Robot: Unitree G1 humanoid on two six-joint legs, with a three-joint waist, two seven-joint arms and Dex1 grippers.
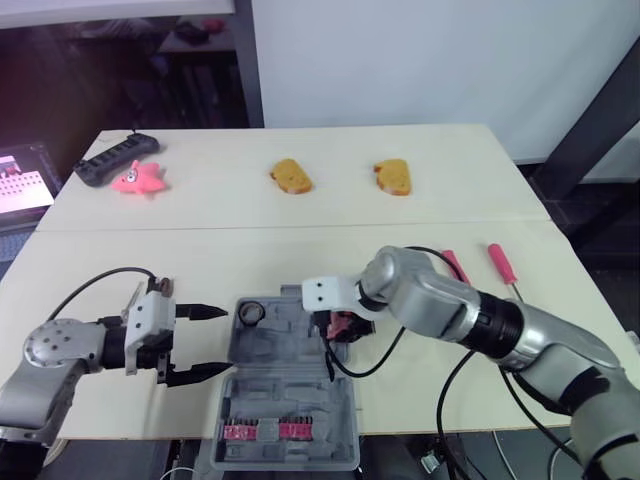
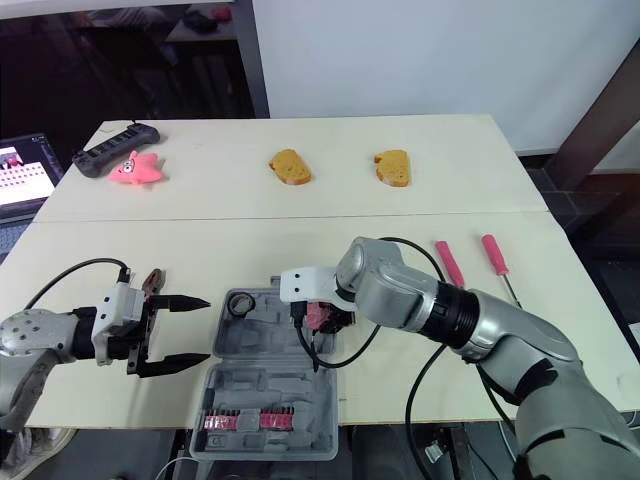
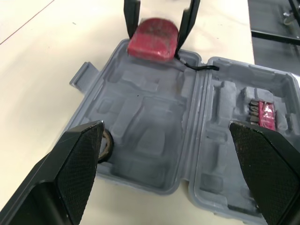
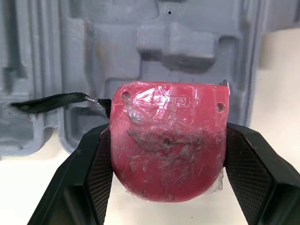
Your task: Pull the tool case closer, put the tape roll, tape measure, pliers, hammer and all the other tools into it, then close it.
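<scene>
The grey tool case (image 1: 262, 372) lies open near the table's front edge, its lid toward me holding a strip of red bits (image 1: 265, 431). A tape roll (image 1: 250, 314) sits in the far left corner of the tray (image 3: 140, 136). My right gripper (image 1: 338, 328) is shut on the red tape measure (image 4: 168, 145), held at the tray's right edge, with a black strap (image 4: 47, 101) trailing over the tray. My left gripper (image 1: 205, 343) stands open just left of the case, nothing between its fingers (image 3: 70, 183). Two red-handled screwdrivers (image 1: 455, 265) (image 1: 500, 262) lie to the right.
On the far half of the table are two brown bread-shaped pieces (image 1: 291, 177) (image 1: 394, 176), a pink star toy (image 1: 140, 179) and a black power strip (image 1: 118, 160). A lit screen (image 1: 20, 185) stands off the table's left side.
</scene>
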